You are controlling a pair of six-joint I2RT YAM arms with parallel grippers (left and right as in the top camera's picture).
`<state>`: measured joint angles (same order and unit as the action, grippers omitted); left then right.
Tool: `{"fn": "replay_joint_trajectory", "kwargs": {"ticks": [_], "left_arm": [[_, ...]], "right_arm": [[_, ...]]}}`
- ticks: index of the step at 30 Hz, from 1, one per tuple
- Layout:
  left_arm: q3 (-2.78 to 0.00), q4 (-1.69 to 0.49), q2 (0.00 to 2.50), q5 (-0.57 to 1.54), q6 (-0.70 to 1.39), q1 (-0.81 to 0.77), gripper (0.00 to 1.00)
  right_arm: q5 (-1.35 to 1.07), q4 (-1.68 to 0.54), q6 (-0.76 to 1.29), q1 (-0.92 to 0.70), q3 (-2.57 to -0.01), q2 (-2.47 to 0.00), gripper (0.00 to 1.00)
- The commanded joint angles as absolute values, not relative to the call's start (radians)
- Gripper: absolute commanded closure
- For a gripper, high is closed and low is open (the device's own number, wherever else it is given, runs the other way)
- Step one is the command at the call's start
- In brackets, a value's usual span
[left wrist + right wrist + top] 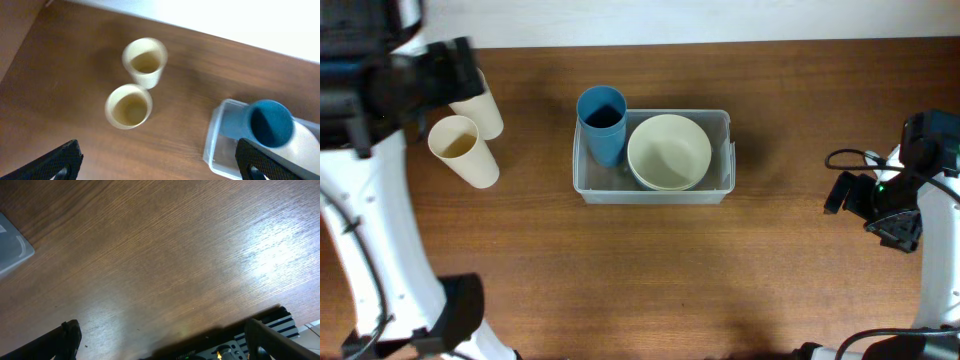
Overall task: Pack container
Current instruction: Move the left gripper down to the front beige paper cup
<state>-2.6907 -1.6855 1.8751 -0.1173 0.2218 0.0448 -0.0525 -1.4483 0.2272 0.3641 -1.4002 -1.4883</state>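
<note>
Listing what stands on one brown wooden bench [770, 270], with two arms in attendance.

Item 1, container [650, 196]: a clear, translucent plastic bin. It is rectangular with rounded corners and a raised rim all round. The walls are faintly grey-blue and the bench grain shows through them. A small tab shows on the short wall that faces the right gripper [164, 340]. The bin lies between the two grippers, well apart from each. Seen from the left gripper [160, 162], it sits ahead and off to the side, beyond the finger on the right of the left wrist view. Seen from the right gripper, only one rounded corner shows, far ahead at the left edge of the right wrist view.

Item 2, blue cup [602, 125]: inside the container, at the end nearer the left gripper, mouth up. I cannot tell whether it stands upright or leans.

Item 3, cream bowl [669, 152]: round and empty, inside the container just beside the blue cup. It fills the end nearer the right gripper.

Items 4 and 5, near cream cup [128, 106] and far cream cup [145, 60]: both are on the bench outside the container, mouths up, directly ahead of the left gripper. They stand just beside each other, but I cannot tell whether they touch.

Left gripper: released, with its fingers spread wide and nothing between them.

Right gripper: released and spread wide over bare bench, grasping nothing.
</note>
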Motion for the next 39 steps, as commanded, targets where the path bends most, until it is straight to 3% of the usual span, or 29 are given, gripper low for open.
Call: {"fn": "replay_joint_trajectory", "kwargs": {"ticks": [1,7,14,39], "left_arm": [[-2.559,-1.688,1.808,-0.136,0.404,0.151,0.00],[-2.349,-1.650,1.790,-0.097,0.482,0.286,0.00],[-2.165,-1.509,1.803,0.073,0.483,0.309,0.00],[-1.980,-1.441,1.949,-0.016,0.549,0.346,0.00]], "right_arm": [[-0.044,-1.446,0.221,0.361,-1.397,-1.479,0.01],[-0.044,-1.446,0.221,0.361,-1.397,-1.479,0.01],[-0.044,-1.446,0.221,0.361,-1.397,-1.479,0.01],[-0.044,-1.446,0.221,0.361,-1.397,-1.479,0.01]]}}
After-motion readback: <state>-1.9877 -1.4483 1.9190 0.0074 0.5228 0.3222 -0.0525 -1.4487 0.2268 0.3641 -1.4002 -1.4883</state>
